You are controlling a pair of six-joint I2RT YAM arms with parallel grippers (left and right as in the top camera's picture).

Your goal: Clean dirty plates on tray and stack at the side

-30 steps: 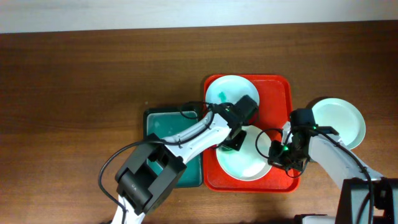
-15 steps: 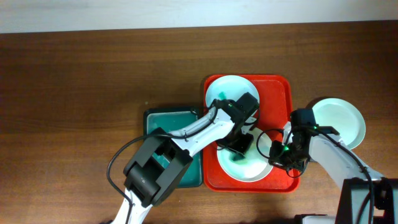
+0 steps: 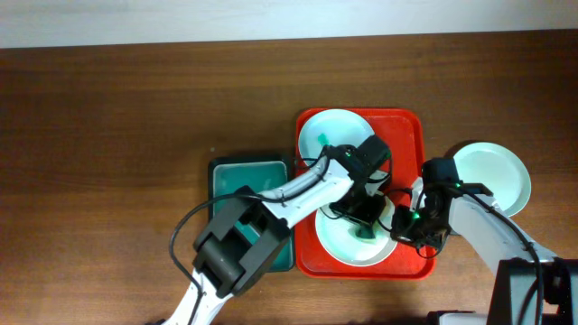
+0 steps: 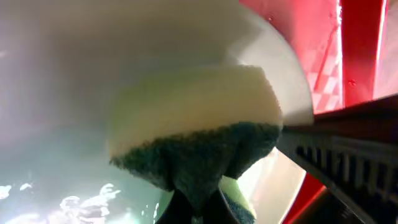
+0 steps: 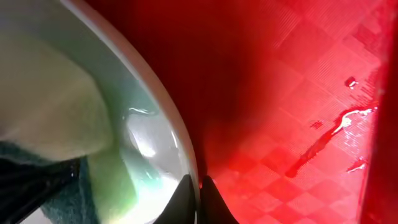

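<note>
On the red tray (image 3: 408, 135) lie two plates: one at the back (image 3: 330, 131) with a teal smear, one at the front (image 3: 341, 242). My left gripper (image 3: 366, 219) is shut on a sponge (image 4: 193, 118), yellow with a green scouring side, and presses it into the front plate (image 4: 56, 74), where a faint teal film shows. My right gripper (image 3: 400, 225) is shut on that plate's right rim (image 5: 171, 118), with the tray floor (image 5: 292, 93) beside it. A third plate (image 3: 495, 176) lies on the table right of the tray.
A smaller dark green tray (image 3: 242, 181) lies left of the red tray, partly under my left arm. Clear water smears mark the tray floor in the right wrist view (image 5: 329, 134). Brown table surface extends to the left and back.
My left gripper has slid the sponge to the right and forward across the front plate, towards my right gripper. The right gripper has kept its hold on the rim.
</note>
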